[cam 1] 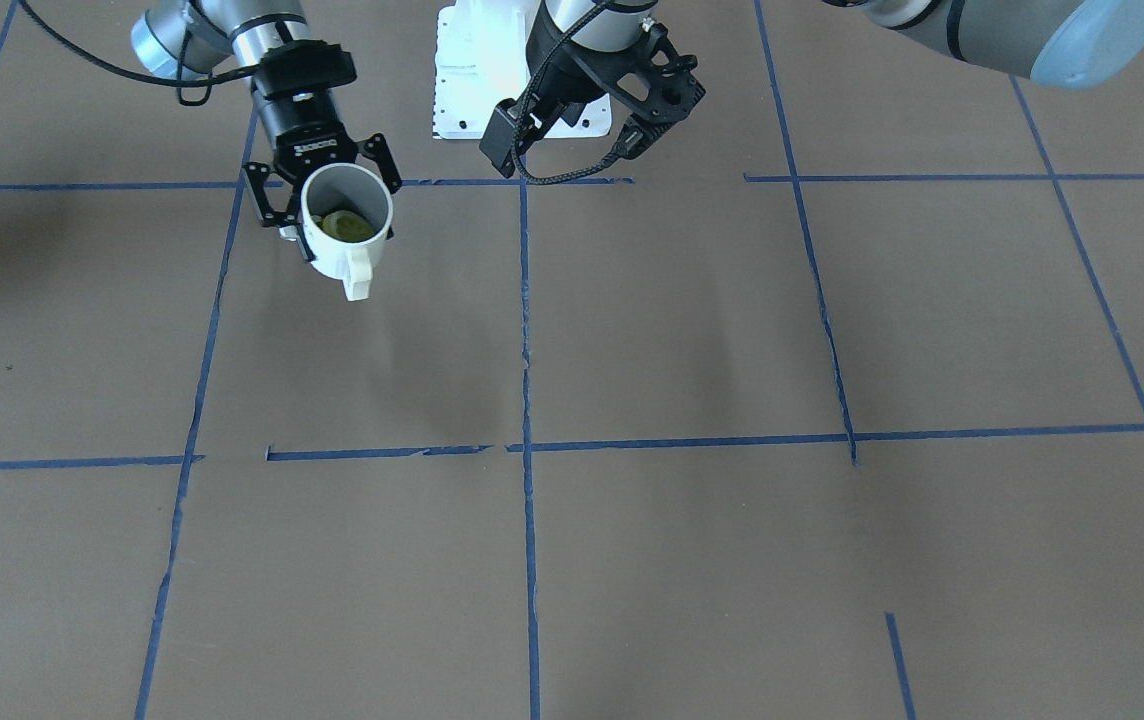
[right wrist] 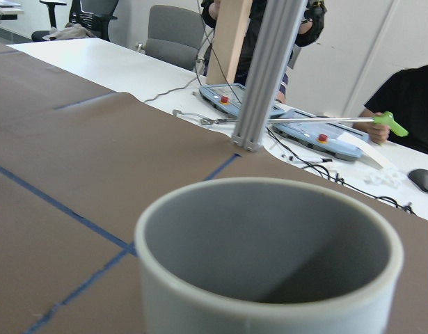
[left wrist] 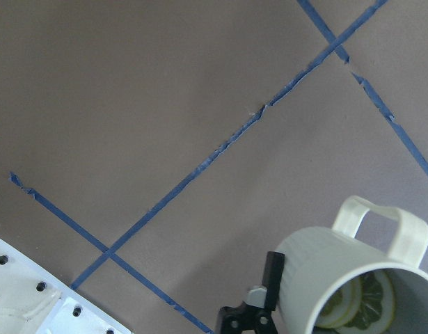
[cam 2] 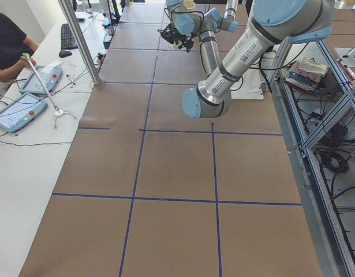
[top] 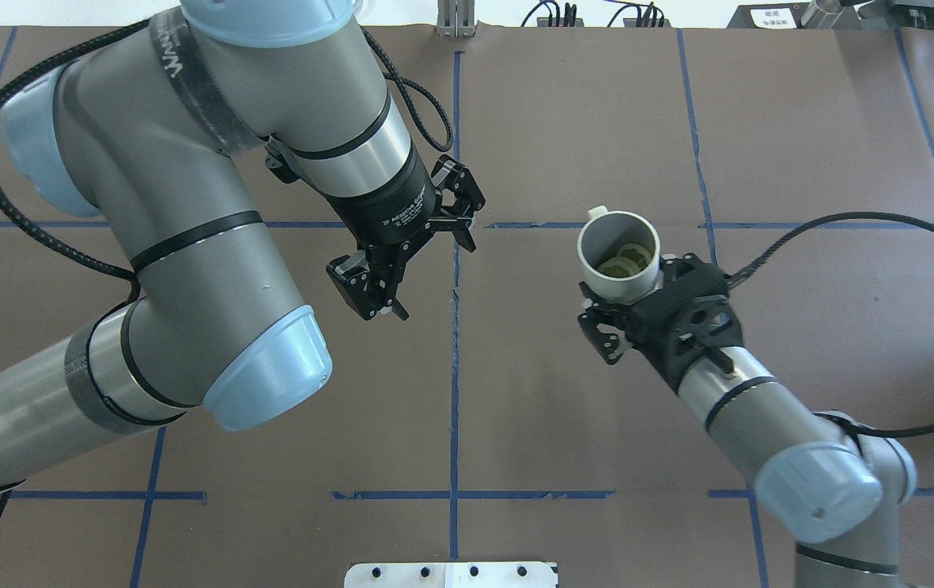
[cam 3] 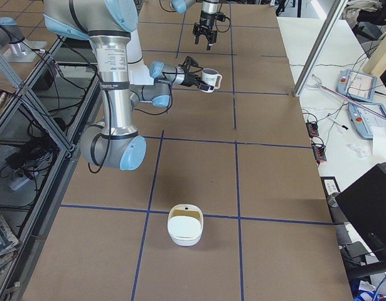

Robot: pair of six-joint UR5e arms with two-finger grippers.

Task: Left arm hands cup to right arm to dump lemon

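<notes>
My right gripper (cam 1: 345, 238) is shut on the white cup (cam 1: 347, 215) and holds it off the table, about upright, with the cream handle away from me. Yellow-green lemon slices (cam 1: 344, 226) lie in its grey inside. The overhead view shows the same grip (top: 626, 284) on the cup (top: 620, 260) with the lemon (top: 624, 262). My left gripper (top: 433, 278) is open and empty, to the cup's left and apart from it. The left wrist view shows the cup (left wrist: 325, 275) and lemon (left wrist: 363, 306) at its lower right. The right wrist view shows the cup's mouth (right wrist: 269, 278) at its lower middle.
A white tub (cam 3: 184, 229) stands on the brown, blue-taped table (cam 1: 692, 330) far toward the right end. A white base plate (cam 1: 467, 85) sits between the arms. An operator (cam 2: 5, 40) with tablets sits at the side bench beyond the table edge.
</notes>
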